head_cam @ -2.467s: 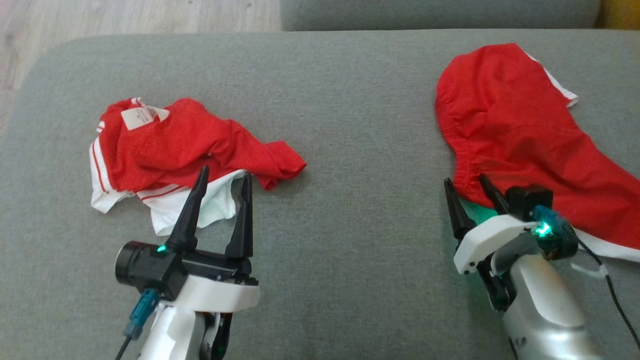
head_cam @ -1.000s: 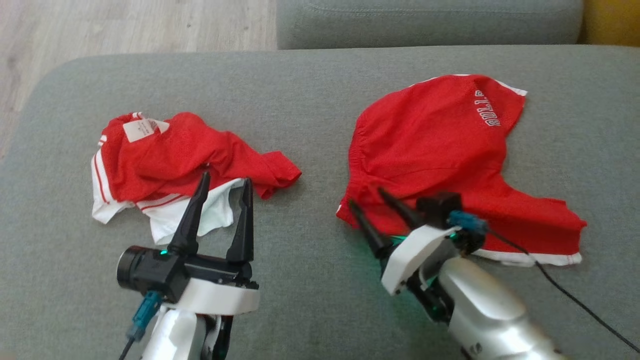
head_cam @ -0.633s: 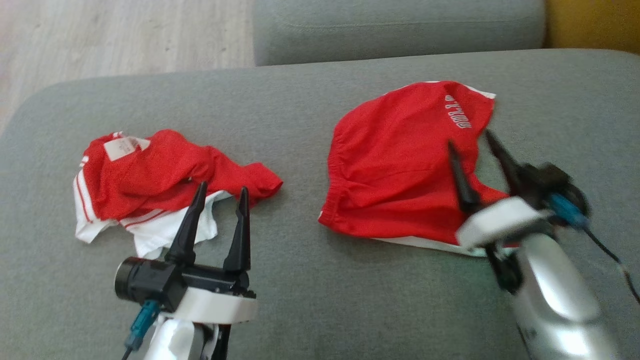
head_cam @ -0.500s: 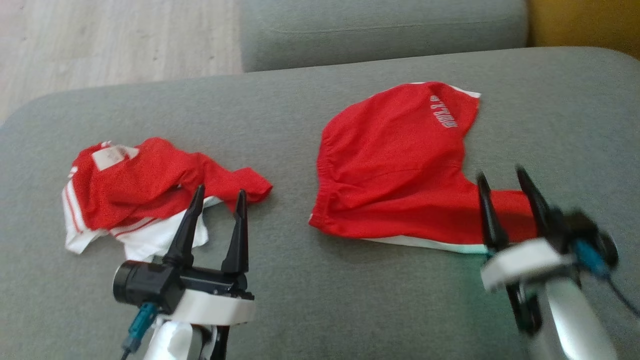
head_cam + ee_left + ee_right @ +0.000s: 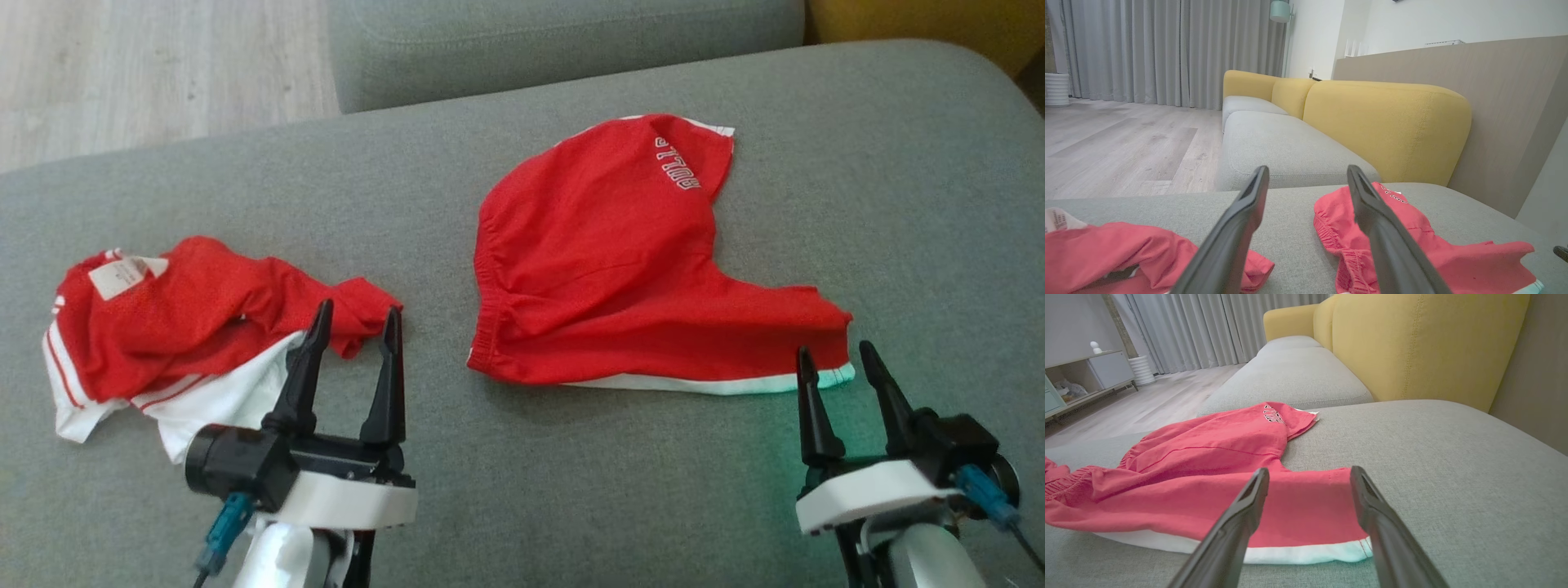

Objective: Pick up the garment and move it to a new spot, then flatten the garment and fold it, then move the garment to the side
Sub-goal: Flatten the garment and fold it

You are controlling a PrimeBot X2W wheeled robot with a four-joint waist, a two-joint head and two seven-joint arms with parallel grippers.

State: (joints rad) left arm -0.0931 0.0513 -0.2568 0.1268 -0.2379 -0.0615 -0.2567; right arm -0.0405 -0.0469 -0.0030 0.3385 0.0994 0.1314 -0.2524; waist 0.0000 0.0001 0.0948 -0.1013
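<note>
Red shorts (image 5: 620, 253) with white trim and white lettering lie spread on the grey cushion, waistband to the left, one leg stretching right. My right gripper (image 5: 834, 349) is open just short of that leg's white hem, holding nothing; in the right wrist view its open fingers (image 5: 1309, 470) frame the leg of the shorts (image 5: 1216, 457). A crumpled red and white garment (image 5: 180, 327) lies at the left. My left gripper (image 5: 359, 309) is open at its near right edge, holding nothing. In the left wrist view the gripper (image 5: 1308, 169) points between the crumpled garment (image 5: 1126, 253) and the shorts (image 5: 1412, 245).
The grey seat cushion (image 5: 571, 490) stretches wide in front of me. A second grey cushion (image 5: 571, 33) lies beyond it. A yellow backrest (image 5: 922, 24) stands at the far right. Wooden floor (image 5: 122, 65) shows past the cushion's rounded far left edge.
My right gripper dragged the red shorts from the far right toward the middle, let go and drew back to the leg hem. The head camera has turned; the left arm moved with it.
</note>
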